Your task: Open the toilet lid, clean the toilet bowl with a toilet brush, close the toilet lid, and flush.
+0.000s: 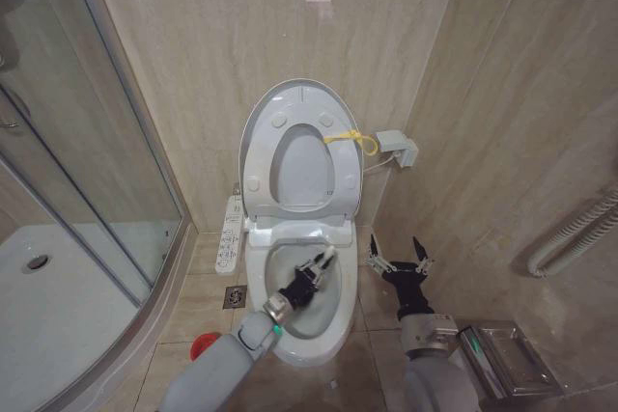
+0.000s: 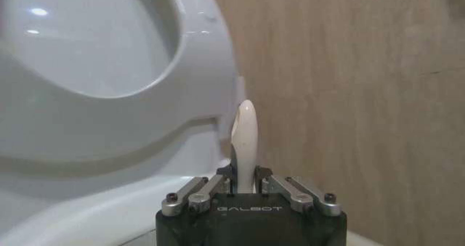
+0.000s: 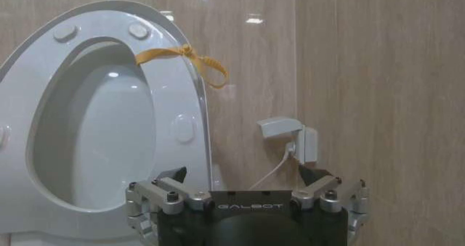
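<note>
Left fingers (image 1: 320,264) pinch toilet brush (image 2: 243,142) over toilet bowl (image 1: 340,320); right fingers (image 1: 400,256) spread.

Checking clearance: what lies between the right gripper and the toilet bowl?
Nothing: in the head view, only bare floor tile separates the open right gripper from the toilet bowl.

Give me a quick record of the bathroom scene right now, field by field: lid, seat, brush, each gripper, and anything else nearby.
toilet lid: raised, upright against the wall, yellow cord tied at its edge
seat: raised with the lid
toilet bowl: open
toilet brush: white handle clamped in the left gripper
left gripper: over the bowl, shut on the brush handle
right gripper: open, empty, to the right of the bowl
red holder: on the floor, left of the bowl
control panel: beside the bowl, left
</note>
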Controlling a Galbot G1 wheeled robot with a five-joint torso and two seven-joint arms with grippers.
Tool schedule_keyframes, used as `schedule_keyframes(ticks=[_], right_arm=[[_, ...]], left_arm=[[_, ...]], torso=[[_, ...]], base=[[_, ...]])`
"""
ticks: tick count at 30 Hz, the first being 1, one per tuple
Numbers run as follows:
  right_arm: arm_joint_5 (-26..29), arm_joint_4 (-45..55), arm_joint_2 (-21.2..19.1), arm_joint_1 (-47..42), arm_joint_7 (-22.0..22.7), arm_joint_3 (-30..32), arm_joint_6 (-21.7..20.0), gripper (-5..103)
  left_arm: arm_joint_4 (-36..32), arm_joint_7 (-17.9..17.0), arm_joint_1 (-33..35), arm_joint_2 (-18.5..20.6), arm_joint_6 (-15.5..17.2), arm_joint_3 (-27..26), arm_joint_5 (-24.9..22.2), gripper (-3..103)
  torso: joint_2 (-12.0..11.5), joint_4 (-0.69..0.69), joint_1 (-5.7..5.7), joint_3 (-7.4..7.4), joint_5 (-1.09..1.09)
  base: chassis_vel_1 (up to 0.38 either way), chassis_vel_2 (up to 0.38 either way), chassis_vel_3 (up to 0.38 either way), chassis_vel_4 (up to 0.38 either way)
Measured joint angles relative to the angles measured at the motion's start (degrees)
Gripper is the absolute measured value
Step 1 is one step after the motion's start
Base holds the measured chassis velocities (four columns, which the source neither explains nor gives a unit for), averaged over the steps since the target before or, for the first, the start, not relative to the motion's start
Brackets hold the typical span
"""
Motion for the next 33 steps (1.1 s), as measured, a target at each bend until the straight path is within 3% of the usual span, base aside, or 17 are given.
schedule_keyframes(ticks=[5, 11, 15, 26, 33], right_arm=[[0.0, 0.0, 0.0, 0.0, 0.0, 0.0, 0.0, 100], [0.0, 0.0, 0.0, 0.0, 0.0, 0.0, 0.0, 100], [0.0, 0.0, 0.0, 0.0, 0.0, 0.0, 0.0, 100], [0.0, 0.0, 0.0, 0.0, 0.0, 0.0, 0.0, 100], [0.0, 0.0, 0.0, 0.0, 0.0, 0.0, 0.0, 100]], left_arm=[[-4.7, -1.3, 1.5, 0.2, 0.0, -2.4, 0.9, 19], [-15.4, -5.1, 5.1, -0.1, 2.8, -4.5, 3.9, 19], [-20.0, -5.8, 6.6, 0.3, 3.8, -4.2, 5.3, 19], [-22.8, -6.4, 8.8, 0.7, 4.0, -5.4, 7.2, 19], [-31.2, -7.4, 14.2, 3.3, 5.4, -11.4, 8.6, 19]], torso=[[0.0, -0.02, 0.0, 0.0, 0.0], [0.0, -0.02, 0.0, 0.0, 0.0], [0.0, -0.02, 0.0, 0.0, 0.01], [0.0, -0.02, 0.0, 0.0, 0.0], [0.0, 0.0, 0.0, 0.0, -0.01]], base=[[0.0, 0.0, 0.0, 0.0], [0.0, 0.0, 0.0, 0.0], [0.0, 0.0, 0.0, 0.0], [0.0, 0.0, 0.0, 0.0], [0.0, 0.0, 0.0, 0.0]])
